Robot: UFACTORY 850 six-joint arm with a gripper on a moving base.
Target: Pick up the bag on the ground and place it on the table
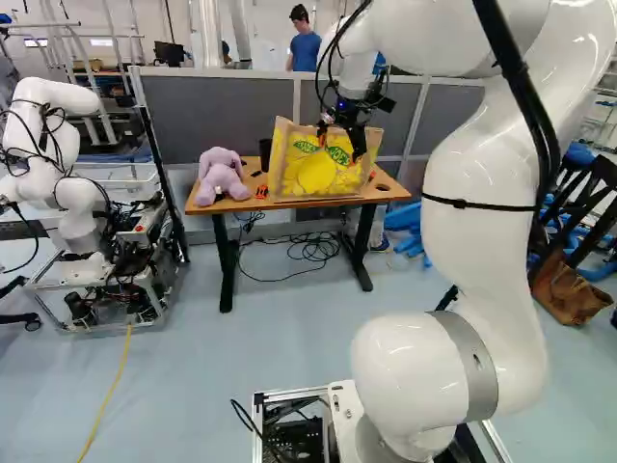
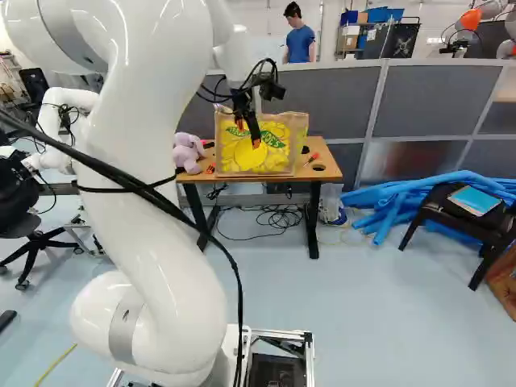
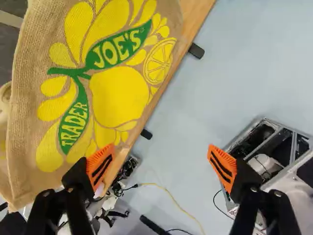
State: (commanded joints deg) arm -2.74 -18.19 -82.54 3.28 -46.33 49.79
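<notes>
The white arm (image 1: 492, 183) fills the right of the left base view. At that view's upper middle stands a wooden table (image 1: 397, 194); the yellow-printed bag (image 1: 313, 174) is upright on it. The gripper (image 1: 339, 148) is released, fingers wide apart, near the bag. A purple stuffed toy (image 1: 221, 177) sits left of the bag there.

Bright, fairly even light filled the room, and white highlights streaked the glossy arm (image 1: 487, 164). The pale floor (image 1: 289, 347) had a soft sheen, darker beneath the bench (image 1: 397, 194). A hazy glint lay on the partition's lower panel (image 2: 415, 150). The wrist view showed the bag (image 3: 22, 122) evenly lit, without harsh glare.
</notes>
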